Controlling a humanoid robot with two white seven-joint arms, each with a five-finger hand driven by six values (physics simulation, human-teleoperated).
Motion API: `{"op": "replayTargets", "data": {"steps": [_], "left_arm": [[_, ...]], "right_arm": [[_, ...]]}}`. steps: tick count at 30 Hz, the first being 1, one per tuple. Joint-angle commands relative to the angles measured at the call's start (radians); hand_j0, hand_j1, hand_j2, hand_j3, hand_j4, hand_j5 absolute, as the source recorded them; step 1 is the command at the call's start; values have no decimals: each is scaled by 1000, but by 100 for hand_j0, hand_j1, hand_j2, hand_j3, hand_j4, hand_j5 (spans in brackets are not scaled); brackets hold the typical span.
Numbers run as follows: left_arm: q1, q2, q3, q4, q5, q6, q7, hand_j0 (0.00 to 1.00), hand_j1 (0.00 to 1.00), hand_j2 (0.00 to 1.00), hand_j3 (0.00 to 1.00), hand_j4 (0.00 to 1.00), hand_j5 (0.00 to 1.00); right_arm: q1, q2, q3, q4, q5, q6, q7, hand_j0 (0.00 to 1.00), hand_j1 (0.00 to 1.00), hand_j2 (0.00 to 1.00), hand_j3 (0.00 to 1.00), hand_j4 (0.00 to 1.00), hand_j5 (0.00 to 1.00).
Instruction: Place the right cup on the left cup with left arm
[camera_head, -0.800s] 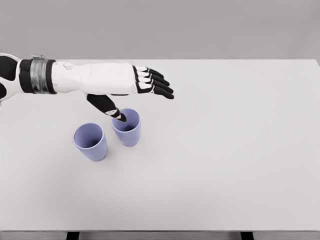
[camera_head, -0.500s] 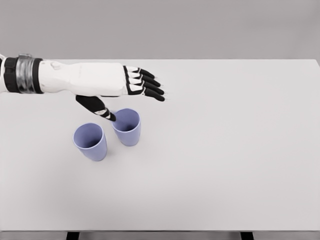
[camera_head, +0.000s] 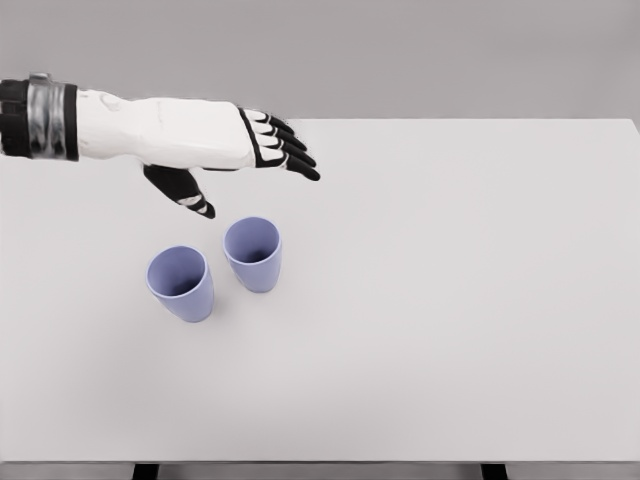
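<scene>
Two lilac cups stand upright side by side on the white table (camera_head: 450, 300). The left cup (camera_head: 181, 284) is nearer the front, and the right cup (camera_head: 253, 254) almost touches it. My left hand (camera_head: 250, 170) hovers above and behind the right cup, palm down. Its fingers (camera_head: 285, 152) are stretched flat and its thumb (camera_head: 187, 195) points down, clear of both cups. The hand is open and holds nothing. The right arm does not show.
The table's far edge (camera_head: 460, 121) runs just behind the hand. Its front edge (camera_head: 320, 461) lies along the bottom of the picture, with dark table legs below it.
My left hand has risen and drawn back to the left. Its thumb, which was at the right cup's rim, is now well above it. Neither cup has moved.
</scene>
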Motion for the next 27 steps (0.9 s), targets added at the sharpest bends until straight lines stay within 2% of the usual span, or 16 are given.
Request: {"op": "replayTargets", "data": {"steps": [1,3,7,8,9,11,14,15,16,17,20,22,27], "left_arm": [[-2,-3,-104,1,61,87,-2,100,100,100,100,100,100],[-12,-5,-141,1,76,123,-2,100,100,100,100,100,100],[-17,-25,-165,1,75,172,-2,100,100,100,100,100,100],[-18,-25,-181,1,73,172,-2,98,98,98,98,98,98],[-32,-31,-187,1,73,172,-2,90,90,90,90,90,90],[-34,-31,-188,1,73,179,-2,85,85,85,85,85,85],[-38,-30,-207,1,73,179,-2,88,88,88,88,88,88],[-40,-27,-208,1,73,182,-2,99,99,99,99,99,99],[-54,-25,-213,1,75,182,-2,100,100,100,100,100,100],[-77,-25,-245,1,75,182,-2,100,100,100,100,100,100],[-101,-25,-283,1,62,216,-2,100,100,100,100,100,100],[-104,-31,-287,1,29,219,-2,100,100,100,100,100,100],[-109,-45,-285,1,29,218,-2,100,100,100,100,100,100]], "right_arm": [[0,0,0,0,2,-1,0,100,100,100,100,100,100],[0,0,0,0,2,-1,0,100,100,100,100,100,100],[0,0,0,0,2,-1,0,100,100,100,100,100,100],[0,0,0,0,2,-1,0,100,100,100,100,100,100],[-2,0,0,0,2,-1,0,100,100,100,100,100,100],[0,0,0,0,2,-1,0,100,100,100,100,100,100],[0,0,0,0,2,-1,0,100,100,100,100,100,100],[-2,0,0,0,2,-1,0,100,100,100,100,100,100],[0,0,0,0,2,0,0,100,100,100,100,100,100],[0,0,0,0,2,-1,0,100,100,100,100,100,100],[0,0,0,0,2,-1,0,100,100,100,100,100,100],[0,0,0,0,3,-1,0,100,100,100,100,100,100],[0,0,0,0,2,0,0,100,100,100,100,100,100]]}}
